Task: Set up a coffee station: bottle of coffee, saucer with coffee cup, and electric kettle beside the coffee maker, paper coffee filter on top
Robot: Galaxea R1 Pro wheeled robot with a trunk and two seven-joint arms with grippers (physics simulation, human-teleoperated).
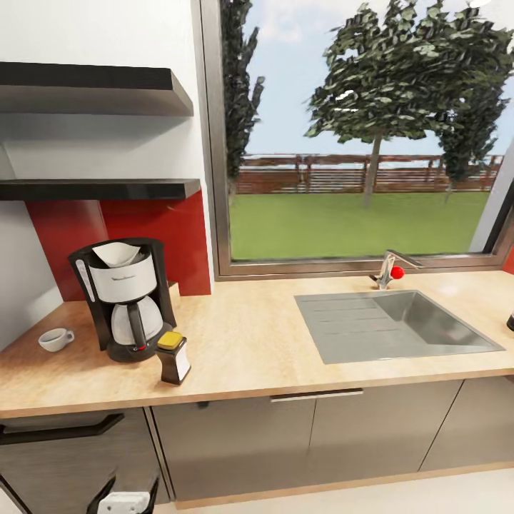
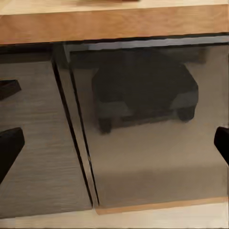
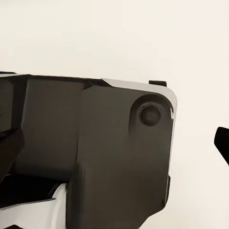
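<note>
My left claw hangs low before the grey cabinet doors, its fingers spread wide on nothing; my right claw's fingertips also stand far apart, empty. On the wooden countertop, the yellow-capped coffee bottle sits just beside the coffee maker, a paper filter on top. The white cup rests near it, left. Farther right lies the steel sink.

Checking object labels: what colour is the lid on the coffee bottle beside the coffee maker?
Yellow lid on the coffee bottle, clearest in the head view.
</note>
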